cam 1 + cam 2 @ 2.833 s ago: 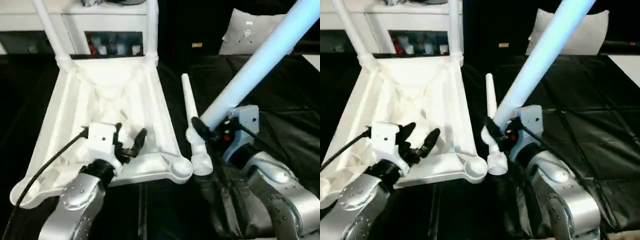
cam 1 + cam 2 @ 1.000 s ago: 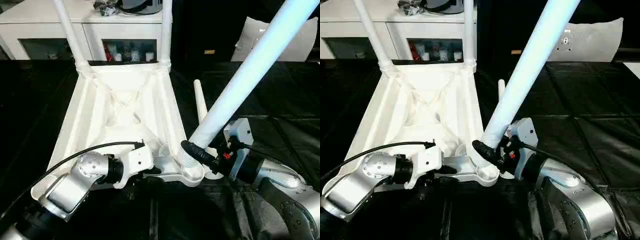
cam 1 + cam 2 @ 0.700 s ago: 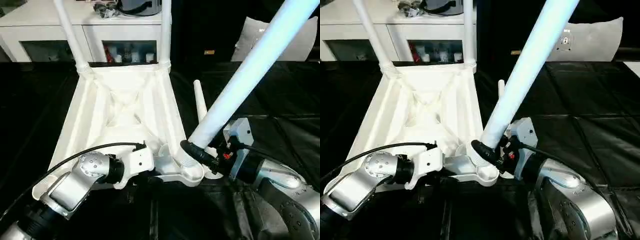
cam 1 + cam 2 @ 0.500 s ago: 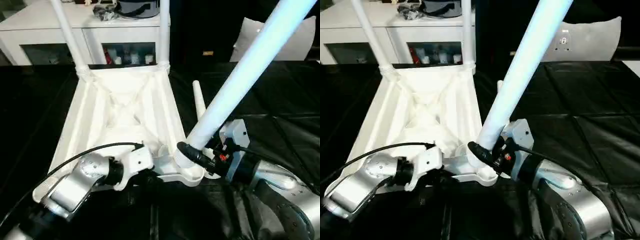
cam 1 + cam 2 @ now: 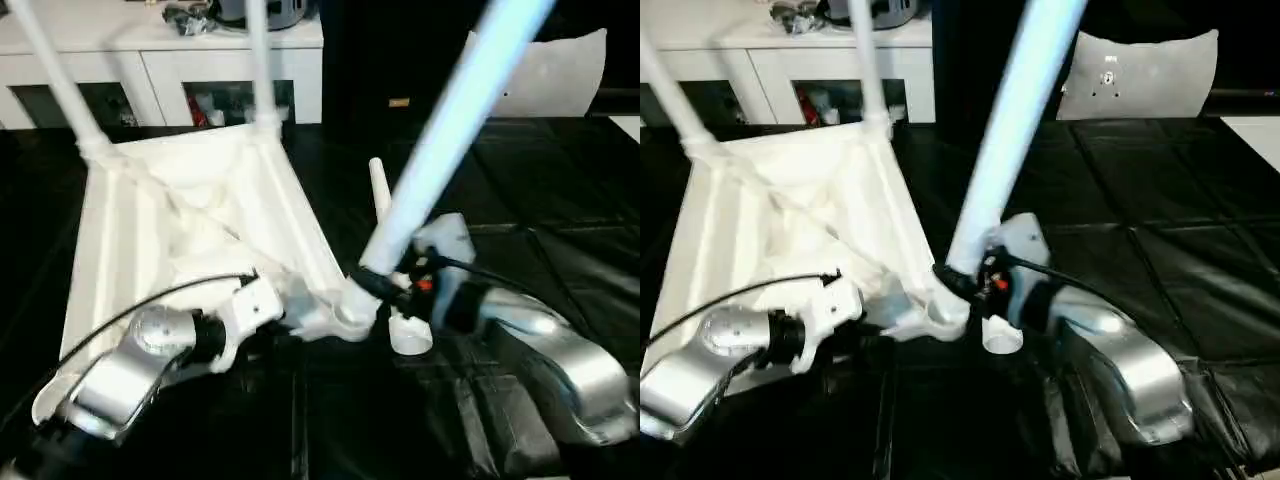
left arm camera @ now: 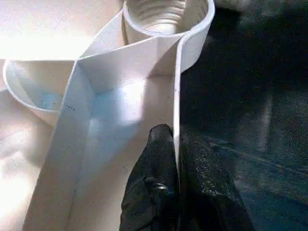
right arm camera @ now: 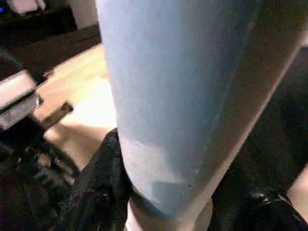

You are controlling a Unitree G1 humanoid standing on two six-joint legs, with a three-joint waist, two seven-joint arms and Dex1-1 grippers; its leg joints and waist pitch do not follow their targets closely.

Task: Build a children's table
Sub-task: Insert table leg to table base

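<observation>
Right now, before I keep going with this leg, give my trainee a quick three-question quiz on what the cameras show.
1. True or false: the left gripper is shut on the table top's side wall.
2. What does the right gripper hold: A) a tapered leg, B) the pillow-like pad, C) a cable?
3. How many legs already stand in the far corner sockets of the table top?

Key: 1 true; 2 A; 3 two, the far-left leg and the far-right leg.

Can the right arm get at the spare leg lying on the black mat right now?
Probably not yet: the right gripper is shut on the leg at the corner socket. The spare leg lies just beyond it.
</observation>
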